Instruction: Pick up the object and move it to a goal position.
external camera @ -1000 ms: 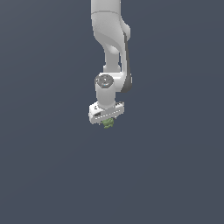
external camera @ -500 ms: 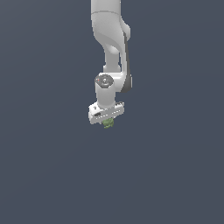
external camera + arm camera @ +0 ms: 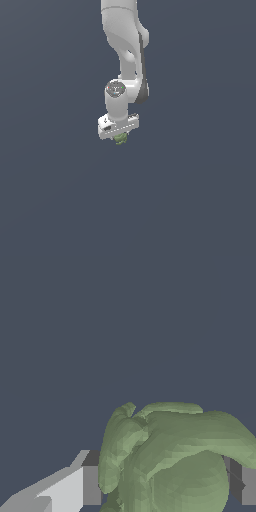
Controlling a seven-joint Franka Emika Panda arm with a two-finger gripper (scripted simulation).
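Here, I had the gripper [image 3: 119, 134] closed on the object [image 3: 120, 139], the lumpy green thing sitting between its fingers [image 3: 75, 488] and poking out just below the hand. The bumpy surface worried me: the pads [image 3: 242, 483] likely met only a few high spots, so a quick move toward the goal could have let it twist or slip out.

The white arm [image 3: 125, 45] descends from twelve o'clock in the exterior view, bending at a round wrist joint [image 3: 116, 90]. The gripper [image 3: 120, 138] points straight down, its fingers [image 3: 75, 488] closed against the olive-green object [image 3: 170, 461], one at each side.
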